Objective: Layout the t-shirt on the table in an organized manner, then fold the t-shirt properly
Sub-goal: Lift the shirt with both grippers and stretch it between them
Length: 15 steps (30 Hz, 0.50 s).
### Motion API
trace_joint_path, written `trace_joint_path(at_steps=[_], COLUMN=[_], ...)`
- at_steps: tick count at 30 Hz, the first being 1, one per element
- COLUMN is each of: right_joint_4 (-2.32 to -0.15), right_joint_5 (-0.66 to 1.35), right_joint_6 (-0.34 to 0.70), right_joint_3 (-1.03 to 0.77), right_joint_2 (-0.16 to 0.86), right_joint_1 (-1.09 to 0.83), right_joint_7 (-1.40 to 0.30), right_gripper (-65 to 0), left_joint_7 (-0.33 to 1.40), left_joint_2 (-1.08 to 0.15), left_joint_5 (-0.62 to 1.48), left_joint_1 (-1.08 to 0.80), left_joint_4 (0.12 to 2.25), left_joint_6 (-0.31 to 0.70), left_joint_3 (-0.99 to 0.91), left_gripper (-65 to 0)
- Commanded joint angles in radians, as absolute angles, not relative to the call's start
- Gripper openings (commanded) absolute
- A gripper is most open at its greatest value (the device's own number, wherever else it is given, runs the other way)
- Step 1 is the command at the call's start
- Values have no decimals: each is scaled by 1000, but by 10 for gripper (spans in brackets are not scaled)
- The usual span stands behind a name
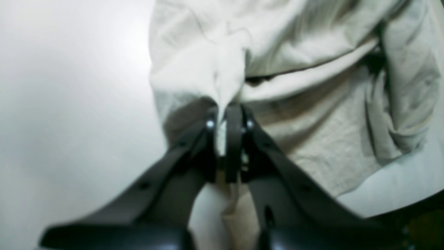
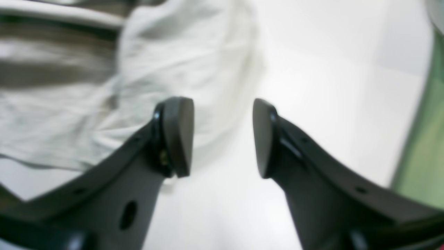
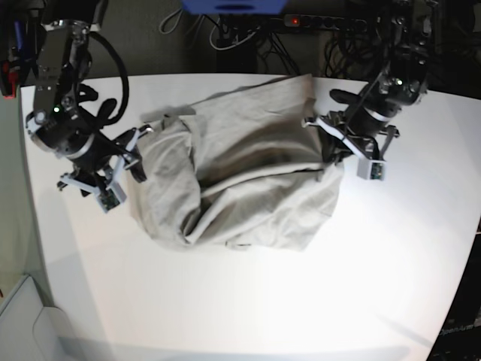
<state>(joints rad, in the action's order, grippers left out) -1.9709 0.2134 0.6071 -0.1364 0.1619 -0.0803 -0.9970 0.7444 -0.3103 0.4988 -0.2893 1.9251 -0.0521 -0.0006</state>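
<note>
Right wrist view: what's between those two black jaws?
Nothing is held. Behind the gap of the right gripper shows bare table; the t-shirt lies just left.

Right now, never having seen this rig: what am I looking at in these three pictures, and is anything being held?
It is a robot with two arms over a white table. The wide picture looks down from above; the other two come from cameras mounted on each wrist, looking along the claw. A rumpled grey-beige t-shirt lies on the table, not yet spread flat. The left claw, on the right side of the wide picture, is shut on a pinch of the shirt's cloth. The right claw, on the wide picture's left, is open with nothing between its pads, right at the shirt's other edge. Cables lie beyond the far edge.
</note>
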Motion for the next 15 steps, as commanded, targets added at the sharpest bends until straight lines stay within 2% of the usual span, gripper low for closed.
trace_joint_path(at_steps=[1, 6, 10, 13, 15], right_joint_4=[-1988, -1988, -1988, -1986, -1986], right_joint_5=[214, 217, 219, 214, 214], right_joint_6=[608, 608, 608, 607, 607], right_joint_3=[-143, -142, -145, -145, -145], right_joint_2=[160, 142, 139, 133, 133], right_joint_1=[-79, -142, -171, -177, -193], right_joint_7=[-980, -972, -970, -974, -980], right_gripper=[-317, -249, -240, -240, -239], left_joint_7=[723, 760, 773, 773, 773], left_joint_2=[-317, -328, -355, -366, -366], left_joint_5=[503, 503, 503, 503, 503], left_joint_1=[-280, -292, -312, -320, -320], left_joint_4=[1926, 1874, 1879, 1885, 1885], left_joint_6=[-51, -51, -51, -51, -51], left_joint_3=[-4, -4, -1, -1, 1], left_gripper=[-645, -640, -633, -553, -460])
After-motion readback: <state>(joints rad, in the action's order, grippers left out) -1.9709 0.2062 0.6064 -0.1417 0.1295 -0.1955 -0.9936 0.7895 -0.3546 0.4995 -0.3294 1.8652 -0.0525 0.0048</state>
